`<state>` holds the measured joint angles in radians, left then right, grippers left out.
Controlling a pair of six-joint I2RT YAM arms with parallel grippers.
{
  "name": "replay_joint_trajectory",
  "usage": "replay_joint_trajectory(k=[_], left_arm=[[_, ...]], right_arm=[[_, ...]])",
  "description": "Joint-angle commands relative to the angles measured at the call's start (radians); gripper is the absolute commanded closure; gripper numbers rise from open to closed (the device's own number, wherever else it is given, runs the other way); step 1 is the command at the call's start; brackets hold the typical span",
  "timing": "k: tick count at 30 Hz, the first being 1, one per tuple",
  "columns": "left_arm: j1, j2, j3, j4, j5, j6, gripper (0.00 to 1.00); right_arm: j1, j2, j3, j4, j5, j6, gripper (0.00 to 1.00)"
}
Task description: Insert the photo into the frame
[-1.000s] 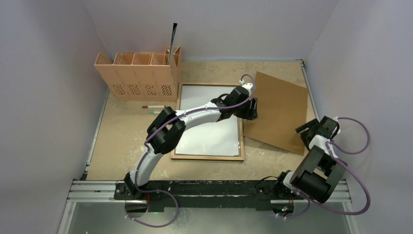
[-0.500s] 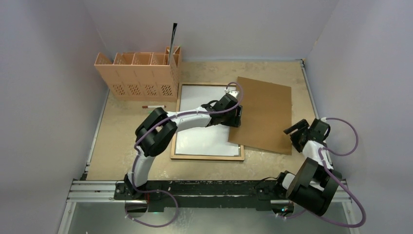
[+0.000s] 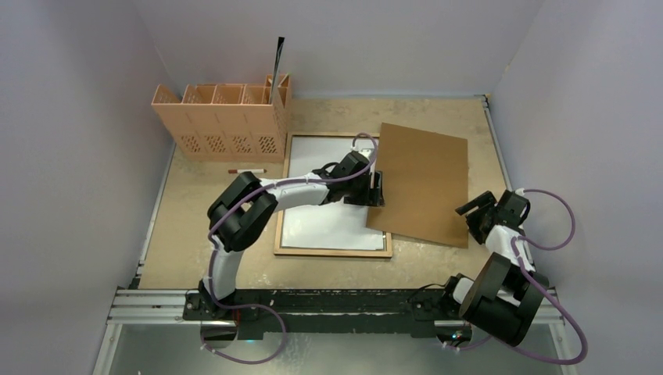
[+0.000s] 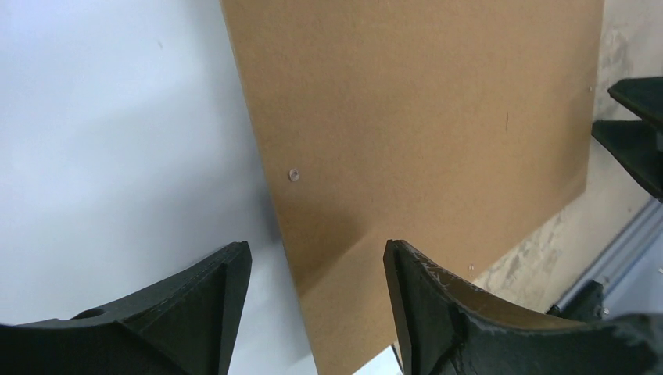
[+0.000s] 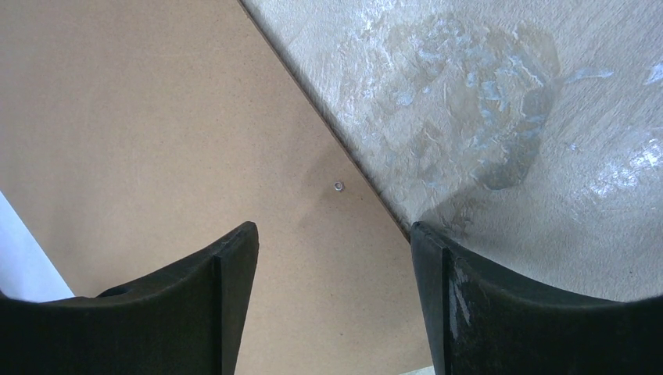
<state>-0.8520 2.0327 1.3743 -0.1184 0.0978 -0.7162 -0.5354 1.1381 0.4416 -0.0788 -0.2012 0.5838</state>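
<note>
One rectangular paper photo [image 3: 324, 226], white side up, lies in one thin wood-coloured frame [image 3: 332, 251] at worktop centre. One brown backing board [image 3: 426, 183] overlaps the frame on its side toward the right edge. The left gripper [image 4: 317, 269], arm stretched forward, is open there. The right gripper [image 5: 332, 242], arm folded, is open too.

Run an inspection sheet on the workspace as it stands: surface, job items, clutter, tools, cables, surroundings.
Surface: tan table; shiny smears show beside the board in the right wrist view.
Job's things: frame lies flat, wood side up. The photo is inside it, white side up, no image showing. The backing board overlaps the frame's right rail.
Clutter: slotted organizer with a dark flat piece standing in its end slot; pen in front of it.
Tools: left tool open over the board's left edge; right tool open over its right edge.
Cables: purple cable looped on each arm, clear of the job's things.
Surroundings: plain walls on three sides; nothing else seen.
</note>
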Motion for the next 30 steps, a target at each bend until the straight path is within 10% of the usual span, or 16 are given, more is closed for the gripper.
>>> replay_joint_trajectory(k=[1,30], left_arm=[[0.001,-0.051,-0.053,0.091,0.121,-0.086,0.35],[0.044,-0.145,-0.199,0.605,0.461,-0.488,0.65]], right_arm=[[0.005,-0.007,0.002,-0.037,-0.008,0.016,0.27],[0.007,-0.006,0.016,-0.057,-0.038,-0.005,0.28]])
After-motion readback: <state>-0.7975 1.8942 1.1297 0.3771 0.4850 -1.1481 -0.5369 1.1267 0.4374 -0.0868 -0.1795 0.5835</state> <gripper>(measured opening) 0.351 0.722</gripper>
